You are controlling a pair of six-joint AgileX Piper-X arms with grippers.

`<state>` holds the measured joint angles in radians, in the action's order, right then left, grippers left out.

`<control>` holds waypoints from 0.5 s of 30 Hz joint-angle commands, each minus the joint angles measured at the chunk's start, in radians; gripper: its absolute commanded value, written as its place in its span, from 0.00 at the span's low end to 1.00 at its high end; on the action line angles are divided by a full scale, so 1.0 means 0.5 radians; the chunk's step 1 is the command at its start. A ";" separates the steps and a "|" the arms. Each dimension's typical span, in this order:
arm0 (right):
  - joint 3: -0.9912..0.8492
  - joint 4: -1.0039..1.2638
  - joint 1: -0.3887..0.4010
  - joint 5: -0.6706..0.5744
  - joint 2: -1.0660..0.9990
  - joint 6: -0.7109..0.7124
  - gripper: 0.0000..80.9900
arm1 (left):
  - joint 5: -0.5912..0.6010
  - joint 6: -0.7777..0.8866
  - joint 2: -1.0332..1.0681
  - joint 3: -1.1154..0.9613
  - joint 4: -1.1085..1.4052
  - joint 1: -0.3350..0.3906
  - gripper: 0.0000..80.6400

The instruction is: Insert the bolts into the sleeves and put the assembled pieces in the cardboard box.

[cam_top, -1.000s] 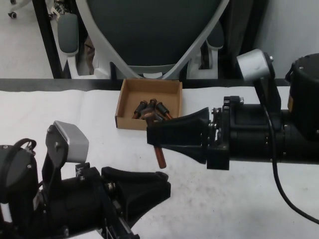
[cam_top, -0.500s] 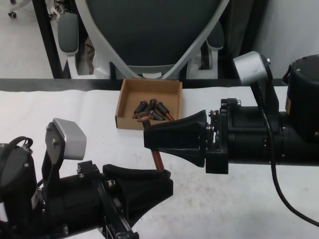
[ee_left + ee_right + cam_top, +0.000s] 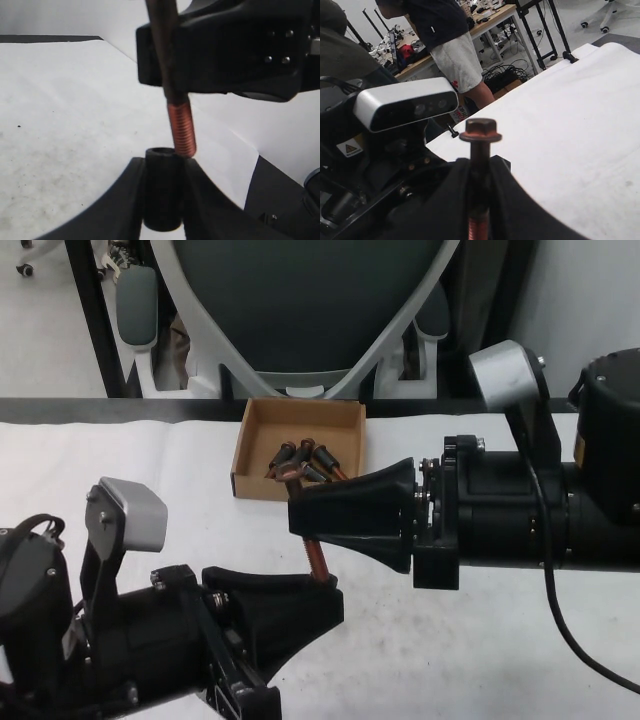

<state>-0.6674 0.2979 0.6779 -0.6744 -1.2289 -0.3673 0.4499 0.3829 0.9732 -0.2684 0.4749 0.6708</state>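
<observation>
Pieces [image 3: 300, 462] already lie in the brown cardboard box [image 3: 300, 403] at twelve o'clock; my right gripper [image 3: 479, 172] clamps a copper-threaded bolt [image 3: 181, 127] at the mouth of the black tubular sleeve [image 3: 161, 200] my left gripper [image 3: 162, 172] pinches, not yet inserted.

The right arm [image 3: 520, 520] is wearing a matte black shell; a silver-grey camera housing [image 3: 508, 368] is riding on a black bracket at its wrist; a black cable [image 3: 549, 585] is trailing from it; an orange label [image 3: 582, 447] is showing on its rounded joint; small screws [image 3: 285, 60] are dotting the black block behind its jaws. The left arm [image 3: 100, 650] is showing black too, bearing a silver camera [image 3: 405, 102] with dark lenses and a white sticker [image 3: 351, 147] with a yellow warning triangle.
</observation>
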 commanded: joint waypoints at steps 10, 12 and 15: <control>-0.023 0.014 0.006 -0.010 0.005 0.074 0.00 | 0.093 -0.130 0.000 -0.005 0.092 0.001 0.01; -0.023 0.014 0.006 -0.010 0.005 0.074 0.00 | 0.093 -0.171 0.000 -0.005 0.092 0.001 0.01; -0.023 0.014 0.006 -0.010 0.005 0.074 0.00 | 0.093 -0.213 0.000 -0.005 0.051 0.001 0.01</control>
<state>-0.6688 0.3011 0.6826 -0.6865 -1.2289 -0.3435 0.4733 0.2914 0.9755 -0.2684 0.4838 0.6708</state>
